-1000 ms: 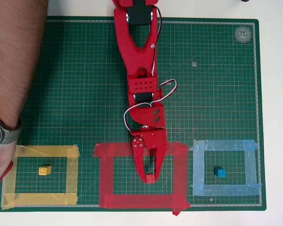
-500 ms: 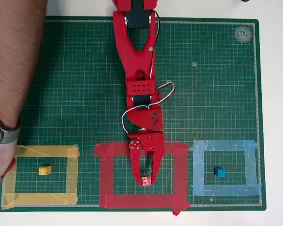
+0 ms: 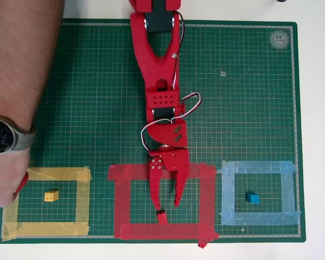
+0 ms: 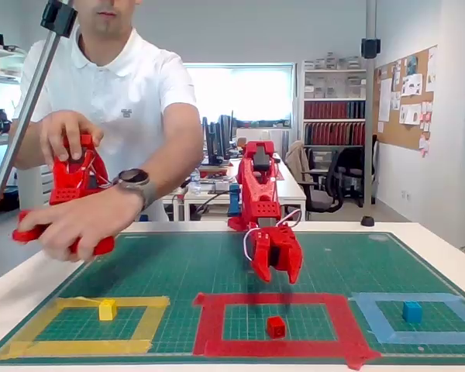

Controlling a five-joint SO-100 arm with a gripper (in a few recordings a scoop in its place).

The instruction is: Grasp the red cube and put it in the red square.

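The red cube [image 3: 162, 216] [image 4: 276, 326] lies on the green mat inside the red square [image 3: 208, 200] [image 4: 209, 322], close to its near strip. My red gripper [image 3: 166, 205] [image 4: 276, 276] hangs open just above and behind the cube, with nothing between its fingers. In the overhead view the cube sits just past the tip of the left finger [image 3: 155, 195]; the fixed view shows a clear gap between fingertips and cube.
A yellow cube [image 3: 51, 195] sits inside the yellow tape frame [image 3: 84, 200] at the left. A blue cube [image 3: 253, 198] sits inside the light-blue tape frame [image 3: 288, 192] at the right. A person's forearm with a wristwatch [image 3: 5, 135] reaches over the mat's left side.
The gripper went from shut on the red cube to open. The cube now rests on the mat inside the red square. The person's arm shifted slightly right.
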